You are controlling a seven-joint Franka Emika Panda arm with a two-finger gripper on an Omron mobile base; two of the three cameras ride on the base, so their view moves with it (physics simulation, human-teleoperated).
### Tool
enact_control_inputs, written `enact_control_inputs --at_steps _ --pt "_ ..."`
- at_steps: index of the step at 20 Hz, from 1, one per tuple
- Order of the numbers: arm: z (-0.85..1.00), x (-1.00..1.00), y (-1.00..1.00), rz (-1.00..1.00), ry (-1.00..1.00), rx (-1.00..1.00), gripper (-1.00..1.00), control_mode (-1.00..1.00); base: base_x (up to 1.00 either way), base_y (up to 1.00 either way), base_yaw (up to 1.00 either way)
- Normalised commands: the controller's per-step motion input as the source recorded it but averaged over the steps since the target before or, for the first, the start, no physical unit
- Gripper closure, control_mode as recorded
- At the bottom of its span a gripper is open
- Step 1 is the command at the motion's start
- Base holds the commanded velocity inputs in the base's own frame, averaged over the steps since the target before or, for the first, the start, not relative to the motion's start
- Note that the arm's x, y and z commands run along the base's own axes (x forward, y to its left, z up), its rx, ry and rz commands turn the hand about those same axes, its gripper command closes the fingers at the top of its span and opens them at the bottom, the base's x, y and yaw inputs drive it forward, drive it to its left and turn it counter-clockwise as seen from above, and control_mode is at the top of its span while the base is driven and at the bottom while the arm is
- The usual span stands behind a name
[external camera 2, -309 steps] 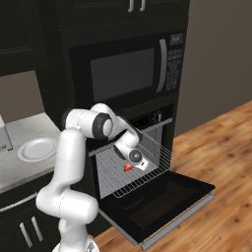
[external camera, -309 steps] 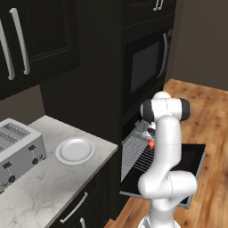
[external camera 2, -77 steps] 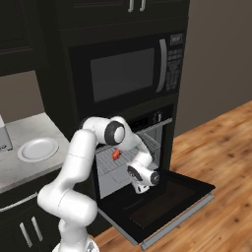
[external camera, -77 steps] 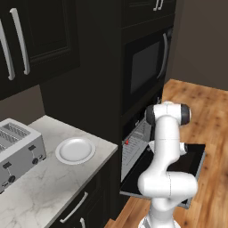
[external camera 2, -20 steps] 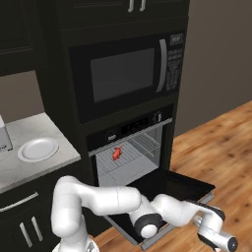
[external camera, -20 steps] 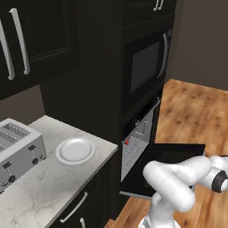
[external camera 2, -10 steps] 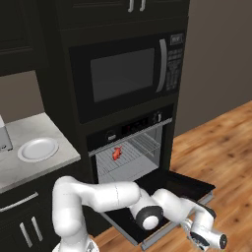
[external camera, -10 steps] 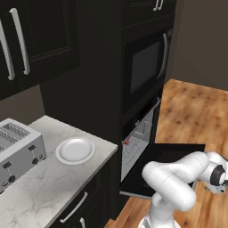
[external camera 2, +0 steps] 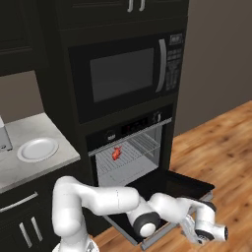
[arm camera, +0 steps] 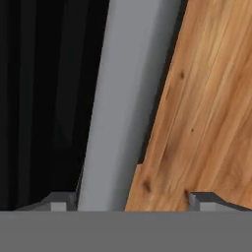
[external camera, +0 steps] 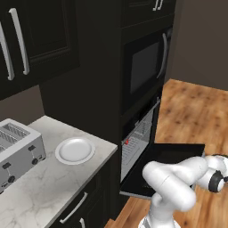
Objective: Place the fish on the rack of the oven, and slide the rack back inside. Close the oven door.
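Note:
The fish point(external camera 2: 116, 153) is small and red-orange and lies on the wire rack point(external camera 2: 129, 165) inside the black oven point(external camera 2: 125, 147). From the left base view the fish point(external camera: 127, 142) is a red speck on the rack point(external camera: 137, 144). The oven door point(external camera 2: 170, 186) hangs down flat, and its silver bar handle point(arm camera: 120, 108) runs along the front edge. My gripper point(external camera 2: 191, 229) sits low at that edge. In the hand view the gripper point(arm camera: 133, 202) is open and straddles the handle. One fingertip point(arm camera: 59, 201) is by the black door side and the other is over the wood floor.
A black microwave point(external camera 2: 123, 74) sits above the oven. To the left is a marble counter point(external camera: 40, 187) with a white plate point(external camera: 75, 150) and a toaster point(external camera: 15, 151). Wood floor point(external camera 2: 221, 152) spreads to the right of the open door.
My hand has shifted a little up and in toward the door's front edge, and the fingers have drawn somewhat closer together. Fish, rack and door have not moved lately.

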Motion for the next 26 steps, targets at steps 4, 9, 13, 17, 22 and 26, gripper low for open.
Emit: enact_control_inputs --at_steps 4,9,13,17,22,26 --pt "0.0 -0.15 -0.08 0.3 -0.01 0.39 -1.0 -1.0 0.0 0.0 0.0" --pt "0.0 -0.14 -0.02 0.32 0.0 0.43 -1.0 -1.0 0.0 0.0 0.0" --pt "0.0 -0.04 0.0 0.34 0.0 0.45 -1.0 -1.0 0.0 0.0 0.0" --pt "-0.03 0.0 0.0 0.34 0.0 0.46 -1.0 -1.0 0.0 0.0 0.0" --pt "-0.08 -0.07 0.0 0.28 -0.03 0.45 -1.0 -1.0 0.0 0.0 0.0" --pt "0.0 -0.23 0.0 0.19 -0.1 0.44 -1.0 -1.0 0.0 0.0 0.0"
